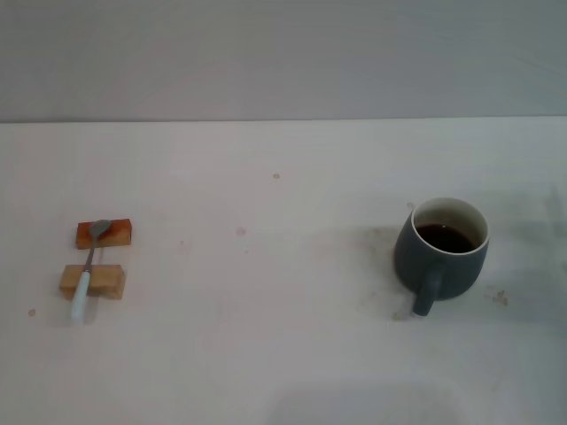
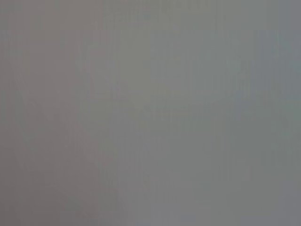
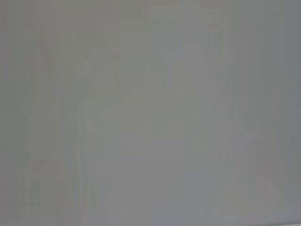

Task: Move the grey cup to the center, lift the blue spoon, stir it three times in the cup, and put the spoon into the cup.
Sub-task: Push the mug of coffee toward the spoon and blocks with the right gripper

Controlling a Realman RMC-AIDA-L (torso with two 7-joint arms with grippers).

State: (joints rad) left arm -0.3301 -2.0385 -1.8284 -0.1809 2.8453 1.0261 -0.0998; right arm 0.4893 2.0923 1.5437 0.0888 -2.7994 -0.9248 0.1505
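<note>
- Grey cup (image 1: pixel 443 252): stands upright on the table (image 1: pixel 283 354), on the robot's right side, handle toward the robot; dark liquid inside.
- Blue spoon (image 1: pixel 89 266): lies on the robot's left side, well apart from the cup, bridging two small blocks.
- Reddish block (image 1: pixel 104 233): carries the spoon bowl.
- Tan block (image 1: pixel 93 281): carries the pale-blue handle, whose end overhangs toward the robot.
- Left hand and right hand: neither appears in any view; wrist views show only plain grey, so whether they are open or closed cannot be told.
</note>
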